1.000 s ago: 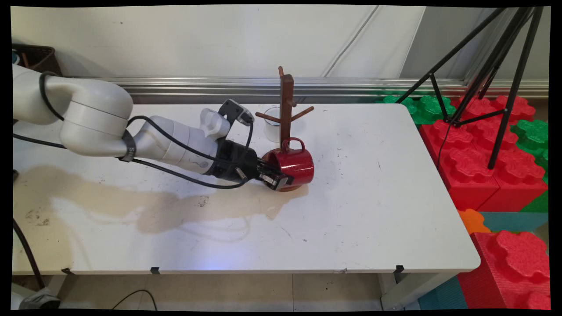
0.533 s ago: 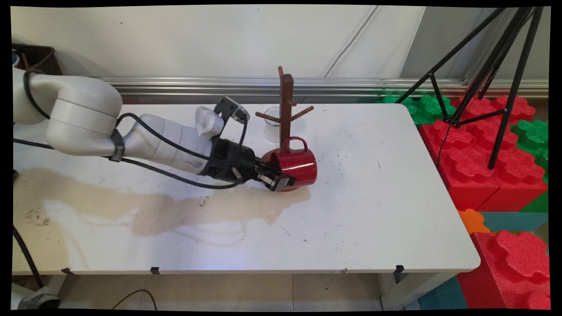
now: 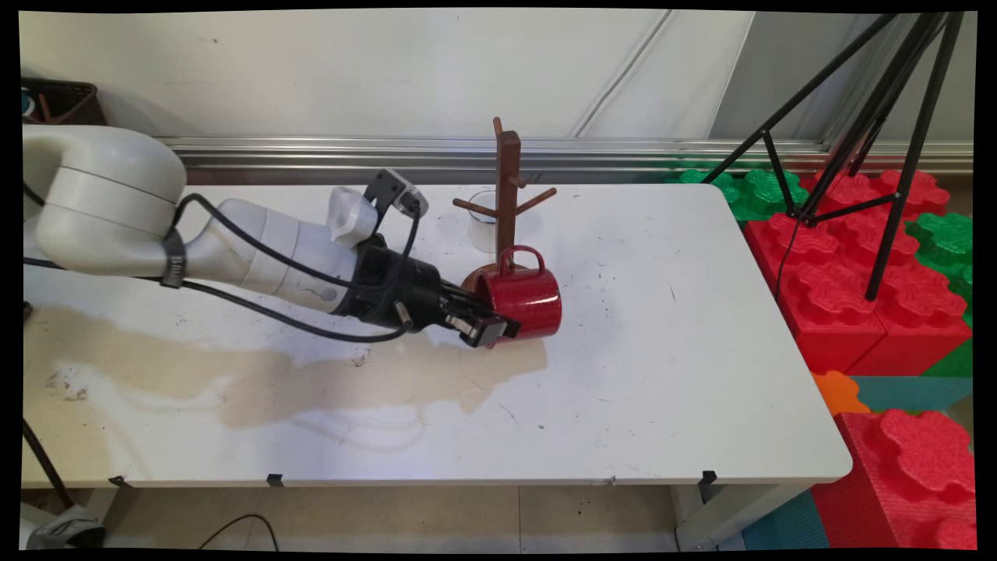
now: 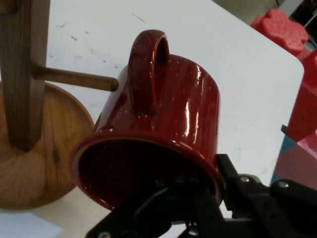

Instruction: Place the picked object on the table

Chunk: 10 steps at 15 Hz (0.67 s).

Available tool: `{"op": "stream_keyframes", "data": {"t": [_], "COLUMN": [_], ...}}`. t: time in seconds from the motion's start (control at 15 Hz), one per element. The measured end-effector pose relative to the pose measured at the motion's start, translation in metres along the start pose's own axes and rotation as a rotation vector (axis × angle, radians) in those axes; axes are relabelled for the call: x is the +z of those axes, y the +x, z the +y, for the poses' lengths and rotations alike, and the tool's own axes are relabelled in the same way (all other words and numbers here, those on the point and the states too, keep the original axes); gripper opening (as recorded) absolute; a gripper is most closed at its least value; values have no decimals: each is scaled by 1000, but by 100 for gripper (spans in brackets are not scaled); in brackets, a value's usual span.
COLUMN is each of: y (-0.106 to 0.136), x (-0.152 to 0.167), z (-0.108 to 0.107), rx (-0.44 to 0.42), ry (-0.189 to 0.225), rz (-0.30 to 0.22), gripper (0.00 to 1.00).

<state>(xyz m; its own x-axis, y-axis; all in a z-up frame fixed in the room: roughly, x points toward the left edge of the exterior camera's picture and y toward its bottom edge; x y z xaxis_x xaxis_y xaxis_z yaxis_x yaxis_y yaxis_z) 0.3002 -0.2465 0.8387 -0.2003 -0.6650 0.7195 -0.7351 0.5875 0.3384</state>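
A red mug [image 3: 526,300] lies on its side with its handle up, and my gripper [image 3: 491,327] is shut on the rim at its mouth. In the hand view one finger [image 4: 242,188] sits outside the red mug [image 4: 168,114] and the other reaches inside it. Just behind and left of the mug stands a wooden mug tree [image 3: 508,187] with bare pegs. The hand view shows the tree's post [image 4: 22,74], one peg [image 4: 74,78] pointing at the mug's handle, and its round base [image 4: 44,163].
A clear glass [image 3: 481,226] stands behind the mug tree. The arm's brownish shadow [image 3: 311,374] spreads over the left of the white table [image 3: 662,351]. A black tripod [image 3: 896,117] and red and green foam blocks [image 3: 857,296] stand off the right edge.
The arm's links have swung left and the wrist has turned a little. The mug stays gripped and has shifted slightly right, uncovering more of the tree's base.
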Motion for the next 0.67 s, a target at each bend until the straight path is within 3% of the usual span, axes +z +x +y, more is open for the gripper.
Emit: {"op": "stream_keyframes", "data": {"t": [0.47,0.67], "y": [-6,-5], "x": [-24,-42], "z": [12,18], "rx": [53,93], "ry": [-5,35], "rz": [-54,-97], "gripper": [0,0]}}
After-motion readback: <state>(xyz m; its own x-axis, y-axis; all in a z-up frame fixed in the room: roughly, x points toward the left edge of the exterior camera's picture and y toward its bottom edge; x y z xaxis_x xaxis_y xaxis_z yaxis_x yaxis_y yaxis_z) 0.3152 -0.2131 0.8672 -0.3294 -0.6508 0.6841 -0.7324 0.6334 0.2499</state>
